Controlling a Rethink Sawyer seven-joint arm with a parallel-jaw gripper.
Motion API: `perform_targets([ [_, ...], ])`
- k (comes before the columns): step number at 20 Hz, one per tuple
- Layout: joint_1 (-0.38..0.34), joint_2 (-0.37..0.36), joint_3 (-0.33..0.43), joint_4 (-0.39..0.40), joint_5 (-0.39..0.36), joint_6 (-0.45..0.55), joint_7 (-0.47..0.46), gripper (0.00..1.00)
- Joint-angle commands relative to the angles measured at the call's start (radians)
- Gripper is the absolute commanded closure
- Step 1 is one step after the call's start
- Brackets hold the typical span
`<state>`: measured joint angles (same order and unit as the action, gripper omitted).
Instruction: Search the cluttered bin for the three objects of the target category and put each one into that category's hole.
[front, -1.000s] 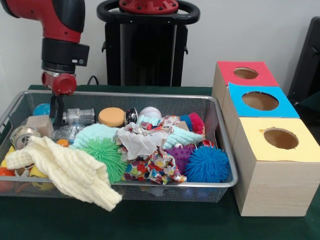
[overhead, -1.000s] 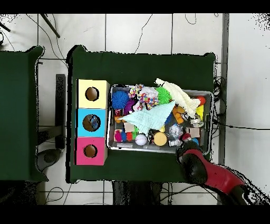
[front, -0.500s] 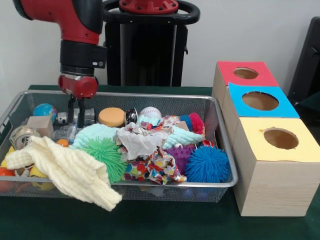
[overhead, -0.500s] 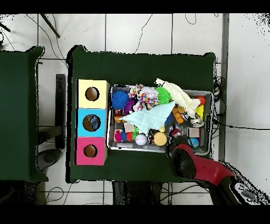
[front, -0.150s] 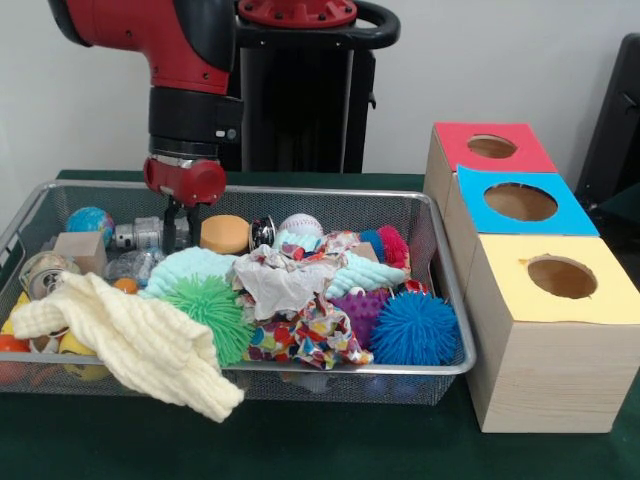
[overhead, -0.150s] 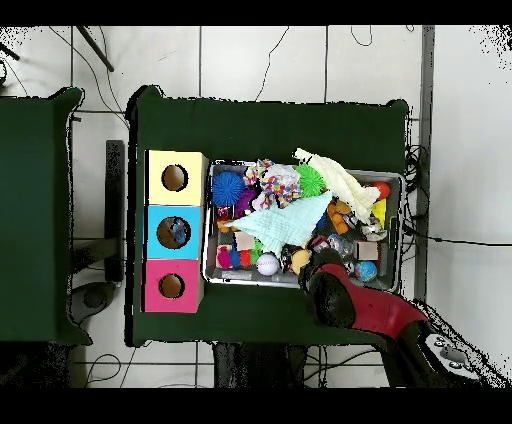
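While the gripper (front, -0.150s: 179, 217) hangs slightly parted and empty over the bin (front, -0.150s: 440, 262), the orange puck (front, -0.150s: 224, 233) sits just at its three o'clock

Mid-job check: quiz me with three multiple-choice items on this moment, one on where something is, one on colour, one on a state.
1. The gripper hangs over which part of the bin?
A. back wall, beside the orange disc
B. front right corner
C. outside it

2. The box nearest the camera has a top of which colour?
A. red
B. blue
C. yellow

3. The cream cloth is
A. folded flat inside
B. draped over the front rim
C. on the boxes

Answers: 1 A, its tips sit beside the disc; 2 C, the yellow top is in front; 3 B, its end hangs outside the mesh.
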<state>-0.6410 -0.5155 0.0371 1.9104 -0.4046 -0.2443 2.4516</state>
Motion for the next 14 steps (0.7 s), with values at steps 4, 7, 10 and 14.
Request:
perform_targets([
  [4, -0.008, 0.012, 0.02, -0.039, 0.066, 0.037, 0.108, 0.0],
  [7, 0.003, 0.017, 0.005, -0.037, 0.073, 0.023, 0.109, 0.0],
  [10, 0.01, 0.023, -0.007, -0.036, 0.077, 0.008, 0.111, 0.0],
  [14, 0.008, 0.028, -0.016, -0.027, 0.067, -0.012, 0.11, 0.0],
])
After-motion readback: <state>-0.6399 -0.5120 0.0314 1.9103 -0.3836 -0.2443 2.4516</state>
